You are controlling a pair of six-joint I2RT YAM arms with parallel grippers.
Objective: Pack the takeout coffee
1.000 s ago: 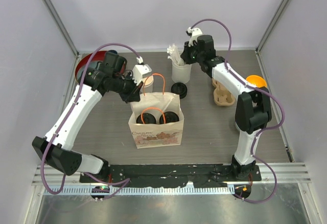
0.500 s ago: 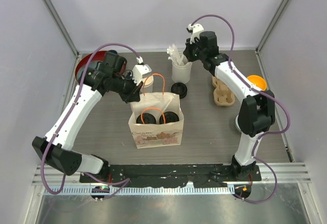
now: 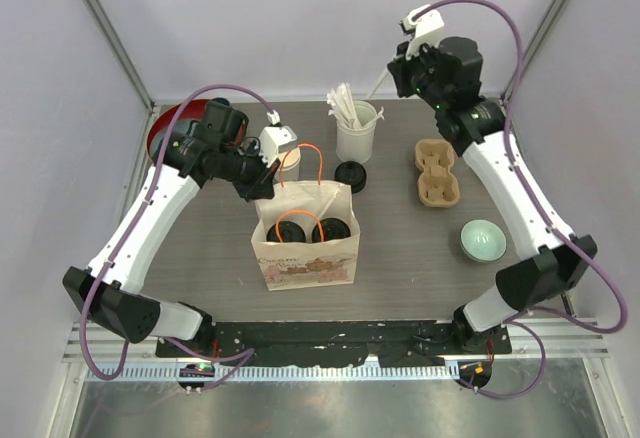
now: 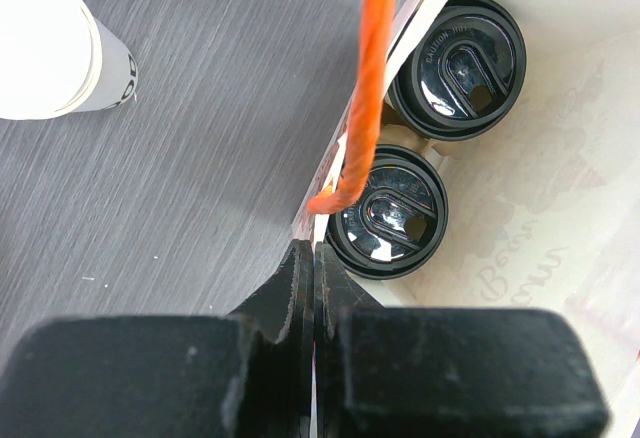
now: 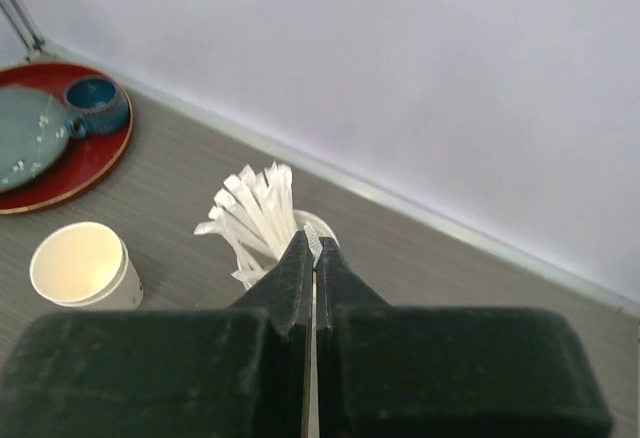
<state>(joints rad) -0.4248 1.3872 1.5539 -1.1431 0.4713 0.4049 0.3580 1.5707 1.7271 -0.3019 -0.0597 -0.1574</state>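
Observation:
Two takeout coffee cups with black lids [image 4: 458, 53] [image 4: 388, 218] stand side by side inside a printed paper bag [image 3: 305, 253] with orange handles [image 4: 370, 88]. My left gripper [image 4: 314, 253] is shut on the bag's back rim, also visible from above [image 3: 268, 180]. An open white paper cup [image 3: 290, 161] [image 4: 50, 43] stands on the table behind the bag, and a loose black lid [image 3: 350, 175] lies to its right. My right gripper [image 5: 314, 245] [image 3: 398, 66] is raised above the back of the table, shut on one white stick [image 3: 380, 82].
A white cylinder of white sticks [image 3: 355, 130] [image 5: 255, 208] stands at the back centre. A tan pulp carrier [image 3: 437, 171] and a green bowl [image 3: 481, 239] sit to the right. A red tray [image 3: 165, 128] [image 5: 60, 148] with blue dishes is at the back left.
My right arm has risen and swung right, away from the stick cylinder, taking one stick with it. The green bowl has come into view. The left arm has not moved.

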